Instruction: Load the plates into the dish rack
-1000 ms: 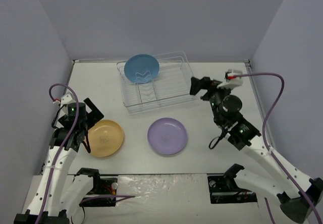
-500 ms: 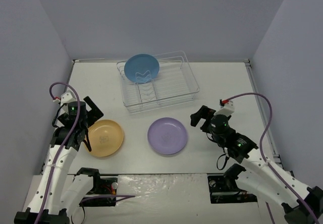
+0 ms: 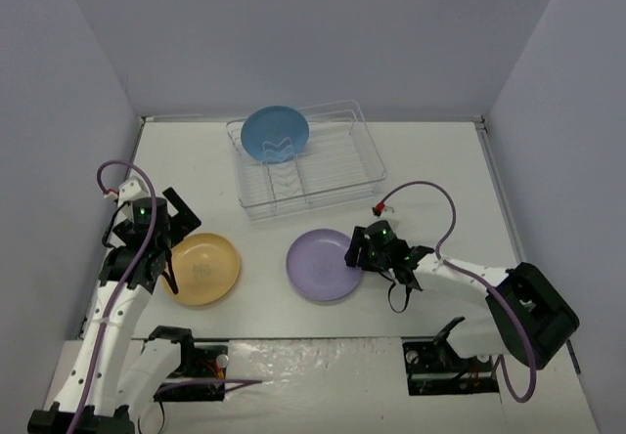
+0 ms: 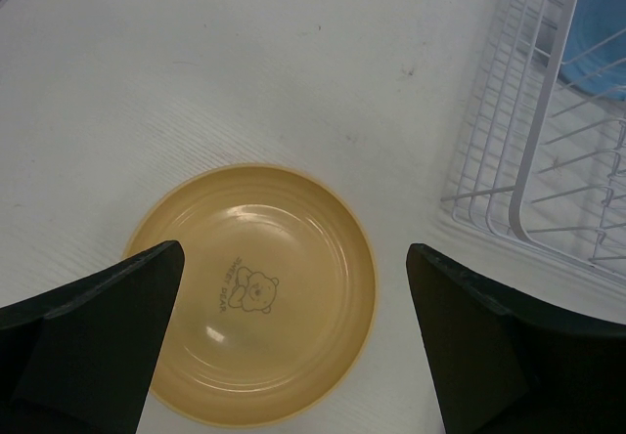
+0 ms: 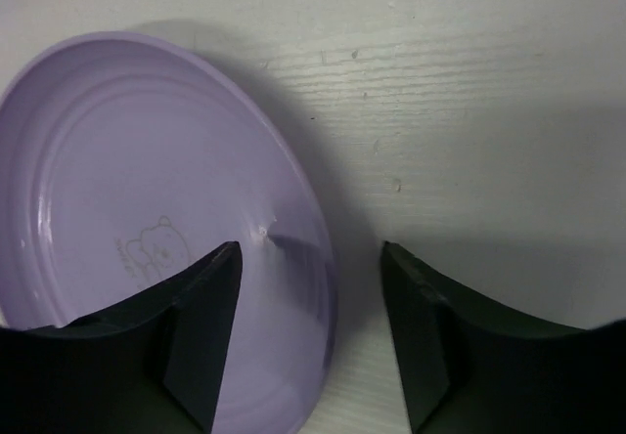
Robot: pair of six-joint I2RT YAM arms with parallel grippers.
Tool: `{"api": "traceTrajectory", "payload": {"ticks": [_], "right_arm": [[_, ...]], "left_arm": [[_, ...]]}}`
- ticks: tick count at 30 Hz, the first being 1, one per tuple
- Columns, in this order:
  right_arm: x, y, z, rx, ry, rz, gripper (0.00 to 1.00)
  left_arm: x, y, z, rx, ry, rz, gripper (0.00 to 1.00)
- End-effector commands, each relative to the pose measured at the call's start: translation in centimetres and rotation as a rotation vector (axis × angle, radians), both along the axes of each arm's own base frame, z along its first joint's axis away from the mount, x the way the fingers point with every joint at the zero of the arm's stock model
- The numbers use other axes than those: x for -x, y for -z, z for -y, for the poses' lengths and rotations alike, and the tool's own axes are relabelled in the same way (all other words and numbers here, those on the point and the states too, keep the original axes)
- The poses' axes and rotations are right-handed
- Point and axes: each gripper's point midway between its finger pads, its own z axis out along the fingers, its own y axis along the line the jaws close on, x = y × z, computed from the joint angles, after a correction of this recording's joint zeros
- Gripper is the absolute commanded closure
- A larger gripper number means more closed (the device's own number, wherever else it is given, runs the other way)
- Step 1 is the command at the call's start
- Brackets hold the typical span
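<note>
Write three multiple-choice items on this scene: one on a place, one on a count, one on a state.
1. Where is the blue plate?
A) standing on edge in the dish rack
B) lying flat in front of it
C) held in a gripper

2. How many plates lie on the table outside the rack?
A) one
B) two
C) three

3. How is the left gripper?
A) open above the yellow plate
B) shut on that plate's rim
C) shut on a rack wire

Answers:
1 A, it stands upright among the rack's dividers at the far left end.
2 B, the yellow plate and the lavender plate lie there.
3 A, its jaws stand wide apart with the plate below them.
</note>
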Motion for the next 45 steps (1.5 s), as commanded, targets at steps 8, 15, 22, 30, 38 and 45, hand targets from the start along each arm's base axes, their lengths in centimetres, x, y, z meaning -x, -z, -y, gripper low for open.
{"api": "traceTrajectory", "payload": {"ticks": [8, 15, 22, 30, 38, 45], "right_arm": [[-1.9, 0.5, -0.9, 0.050, -0.028, 0.024, 1.00], [-1.7, -6.8, 3.2, 0.143, 0.048, 0.174, 1.00], [1.4, -12.3, 7.9, 0.169, 0.145, 0.231, 1.00], [-0.7, -21.5, 7.7, 0.067, 0.156, 0.520, 1.00], [-10.5, -36.5, 5.4, 0.470, 0.103, 1.048, 1.00], [-18.0, -40.7, -6.8, 1.191, -0.654, 1.494, 1.00]], "left_arm": [[-0.8, -1.0, -0.2, -0.013, 0.002, 0.045, 0.03], [-1.0, -1.1, -0.2, -0.010, 0.003, 0.052, 0.03], [-1.4, -1.3, -0.3, -0.013, -0.003, 0.055, 0.03], [-2.3, -1.2, 0.3, 0.006, 0.020, 0.069, 0.03], [-2.8, -1.0, -0.1, -0.012, 0.001, 0.035, 0.03], [-2.6, -1.1, -0.9, -0.044, -0.032, 0.029, 0.03]]}}
